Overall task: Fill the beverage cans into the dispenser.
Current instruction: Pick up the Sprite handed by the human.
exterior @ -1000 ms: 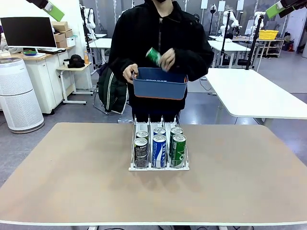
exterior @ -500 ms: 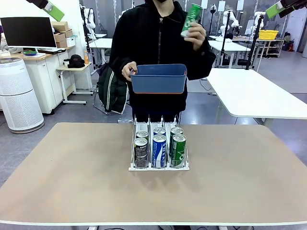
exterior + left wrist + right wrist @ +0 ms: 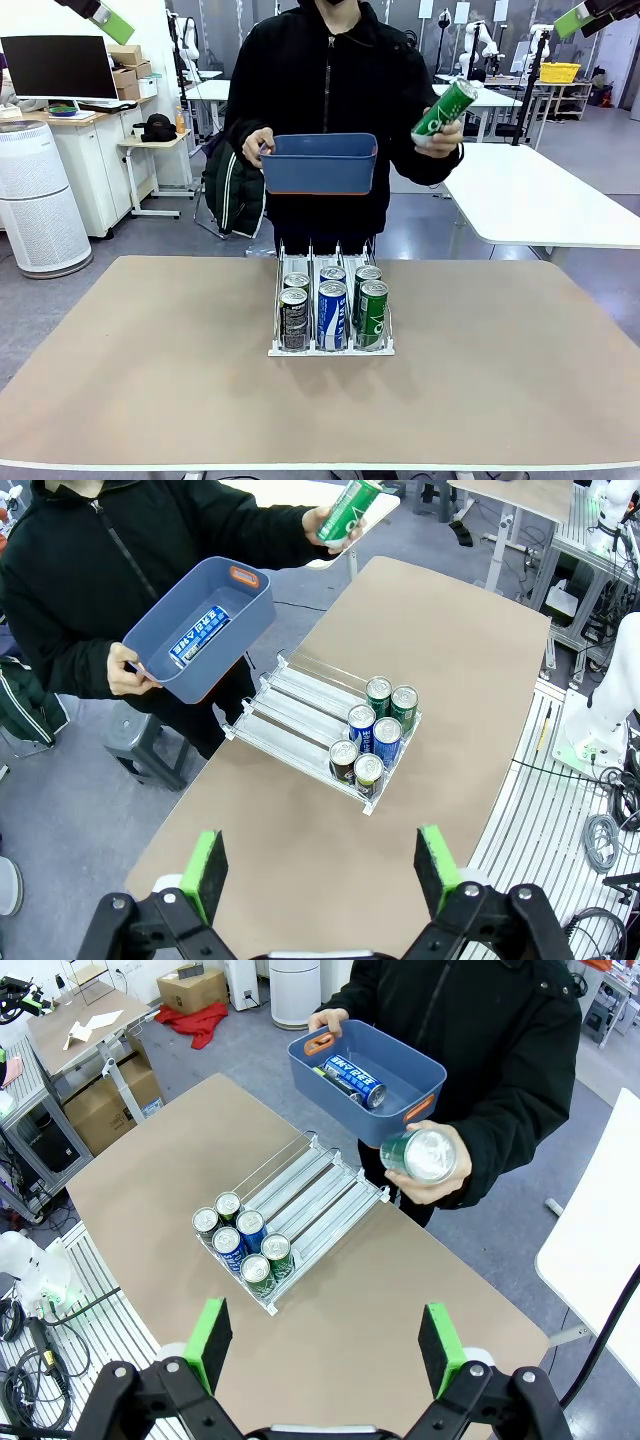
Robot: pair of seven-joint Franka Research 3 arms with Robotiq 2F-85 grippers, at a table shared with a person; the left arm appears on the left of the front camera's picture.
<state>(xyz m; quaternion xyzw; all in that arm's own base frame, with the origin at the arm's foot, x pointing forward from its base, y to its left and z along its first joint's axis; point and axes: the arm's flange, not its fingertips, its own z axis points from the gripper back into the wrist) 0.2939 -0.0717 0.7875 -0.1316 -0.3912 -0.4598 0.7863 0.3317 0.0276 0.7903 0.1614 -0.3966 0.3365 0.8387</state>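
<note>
The clear dispenser [image 3: 312, 262] stands mid-table with several beverage cans at its near end: black [image 3: 294, 318], blue [image 3: 332, 314] and green [image 3: 372, 313]. Behind the table a person holds a green can [image 3: 443, 108] tilted in one hand, off to the right of a blue bin [image 3: 318, 163] held in the other. In the bin lies a blue can [image 3: 352, 1067]. My left gripper [image 3: 321, 865] hangs open and empty high over the table's left side, and my right gripper [image 3: 325, 1342] hangs open and empty high over the right. The dispenser's [image 3: 300, 695] far lanes are bare.
The brown table [image 3: 150, 380] has wide free room around the rack. A white table [image 3: 530, 190] stands behind at the right. A white air purifier [image 3: 35, 200] and a desk with a monitor [image 3: 58, 66] stand at the far left.
The person took the green can out of the bin, raised it, then swung it down to the picture's right, tilted. The bin shifted slightly left. Both grippers stayed still and open.
</note>
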